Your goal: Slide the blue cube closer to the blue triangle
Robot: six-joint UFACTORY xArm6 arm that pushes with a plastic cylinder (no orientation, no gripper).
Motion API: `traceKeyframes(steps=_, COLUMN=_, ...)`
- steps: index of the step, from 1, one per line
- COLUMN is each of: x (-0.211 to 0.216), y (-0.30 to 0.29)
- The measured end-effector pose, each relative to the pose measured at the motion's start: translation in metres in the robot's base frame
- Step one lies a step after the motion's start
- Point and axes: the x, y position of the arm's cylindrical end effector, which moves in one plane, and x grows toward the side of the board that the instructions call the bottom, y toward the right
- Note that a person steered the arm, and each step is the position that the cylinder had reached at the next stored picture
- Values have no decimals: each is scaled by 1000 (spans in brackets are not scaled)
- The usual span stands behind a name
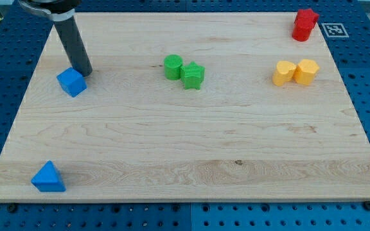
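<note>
The blue cube [71, 81] sits near the view's upper left on the wooden board [185, 141]. The blue triangle [48, 177] lies at the view's bottom left, well below the cube. My tip [85, 72] is at the end of the dark rod, touching or almost touching the cube's upper right corner.
A green cylinder [173, 66] and a green star-shaped block [193, 76] stand together at the top centre. Two yellow blocks [284, 72] [306, 70] sit side by side at the right. A red block [304, 24] stands in the top right corner. A blue pegboard surrounds the board.
</note>
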Motion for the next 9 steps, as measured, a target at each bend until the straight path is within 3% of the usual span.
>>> traceKeyframes(steps=4, x=7, y=-23)
traceKeyframes(steps=9, x=83, y=14)
